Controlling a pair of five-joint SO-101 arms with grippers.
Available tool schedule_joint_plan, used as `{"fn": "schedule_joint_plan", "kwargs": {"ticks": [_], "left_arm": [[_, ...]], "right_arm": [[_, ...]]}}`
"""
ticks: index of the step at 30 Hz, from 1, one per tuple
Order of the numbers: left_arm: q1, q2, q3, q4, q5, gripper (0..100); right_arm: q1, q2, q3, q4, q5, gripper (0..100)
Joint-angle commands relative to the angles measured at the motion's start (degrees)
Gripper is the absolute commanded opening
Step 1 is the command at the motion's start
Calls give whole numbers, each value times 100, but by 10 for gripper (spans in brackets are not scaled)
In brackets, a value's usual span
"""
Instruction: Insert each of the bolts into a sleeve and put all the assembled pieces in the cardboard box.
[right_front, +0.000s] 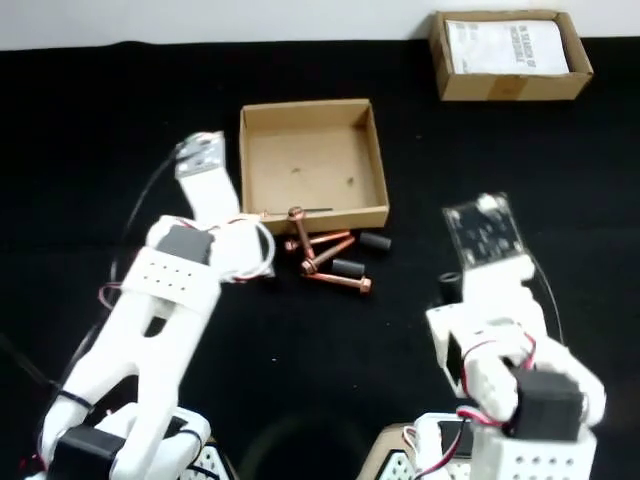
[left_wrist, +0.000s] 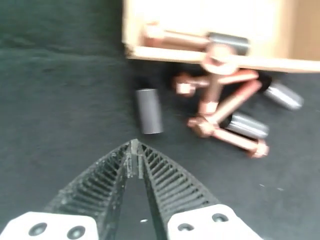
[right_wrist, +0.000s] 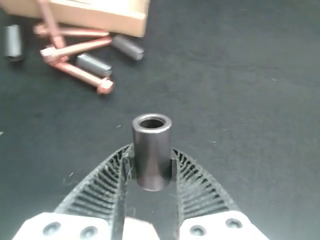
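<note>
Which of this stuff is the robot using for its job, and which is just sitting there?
For the job:
- copper bolts
- dark sleeves lying beside them
- the sleeve gripped in the right hand
- the open cardboard box
- the left hand, shut and empty

Just lying about:
- the second box further back
- the printed sheet in it

— The light looks soft and even, coming from overhead. The black table (right_front: 90, 120) swallows it and shows hardly any shadow.
— Yes, and in the high view the white arms (right_front: 160, 300) glare against that dark. The paper (right_front: 505, 45) at the upper right is almost blown white.
— The left wrist view has the cardboard box (left_wrist: 170, 12) washed out pale.
— There are small glints on the copper bolts (left_wrist: 231, 102) there. In the right wrist view, the sleeve (right_wrist: 151, 150) has a sheen down its side and a bright rim.
</note>
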Motion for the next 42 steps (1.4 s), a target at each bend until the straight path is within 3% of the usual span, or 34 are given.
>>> {"fn": "schedule_joint_plan", "kwargs": {"ticks": [1,6,17,30,36,42], "left_arm": [[593,31,-180,-466,255,37],[1024,919,-338,-1081,519,196],[769,3371,-2273,-1081,598,110],[479,3442,-2378,-615,580,71],[629,3090,-2378,-211,545,75],[769,2431,-2325,-53,360,164]], "right_arm": [[374,-725,655,-356,-18,6],[497,-1385,1262,-347,-18,6],[505,-1956,1393,-154,-18,6],[479,-1921,1499,-163,0,6],[497,-1930,1947,-321,440,6],[497,-1921,1991,-444,448,6]]}}
